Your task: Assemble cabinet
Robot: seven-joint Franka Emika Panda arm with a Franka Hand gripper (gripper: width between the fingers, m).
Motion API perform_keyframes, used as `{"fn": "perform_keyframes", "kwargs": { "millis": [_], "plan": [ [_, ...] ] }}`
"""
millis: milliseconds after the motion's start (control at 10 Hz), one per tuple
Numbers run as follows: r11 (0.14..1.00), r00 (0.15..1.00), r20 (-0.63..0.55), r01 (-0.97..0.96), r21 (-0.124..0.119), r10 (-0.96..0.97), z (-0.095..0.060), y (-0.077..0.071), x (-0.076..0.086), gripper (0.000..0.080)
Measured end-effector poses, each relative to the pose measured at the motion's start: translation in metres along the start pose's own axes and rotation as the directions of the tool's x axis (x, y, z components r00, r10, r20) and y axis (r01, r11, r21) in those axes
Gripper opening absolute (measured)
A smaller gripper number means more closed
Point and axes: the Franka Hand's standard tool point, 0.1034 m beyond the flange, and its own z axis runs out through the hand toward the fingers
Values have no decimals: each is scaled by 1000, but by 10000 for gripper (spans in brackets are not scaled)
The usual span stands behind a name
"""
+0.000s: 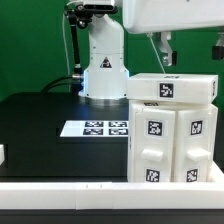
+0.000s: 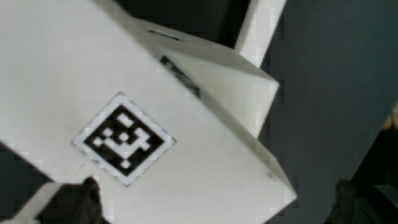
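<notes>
In the exterior view the cabinet [image 1: 172,140] stands on the right of the black table: a white box with two tagged door panels on its front and a tagged top slab [image 1: 170,88] lying across it. My gripper [image 1: 163,56] hangs just above the slab's right end, open and apart from it. In the wrist view the cabinet's white top [image 2: 187,120] fills the left and middle of the picture, with one square tag [image 2: 125,138] on it. The dark fingertips [image 2: 50,206] show at either side of my gripper [image 2: 210,212]. Nothing is held.
The marker board [image 1: 105,128] lies flat on the table in front of the arm's white base [image 1: 103,72]. A small white piece [image 1: 3,155] shows at the exterior view's left edge. A white rim [image 1: 70,195] runs along the table's front.
</notes>
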Motion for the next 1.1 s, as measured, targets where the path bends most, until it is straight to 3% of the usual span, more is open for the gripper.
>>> {"fn": "perform_keyframes", "kwargs": {
  "millis": [100, 300, 700, 1100],
  "plan": [
    [989, 989, 11, 147, -19, -147, 0, 4, 0, 649],
    [921, 921, 40, 388, -18, -387, 6, 10, 1, 649],
    [893, 892, 46, 450, -12, -449, 8, 12, -2, 649],
    [903, 902, 59, 430, -2, -429, 19, 25, -8, 649]
  ]
}}
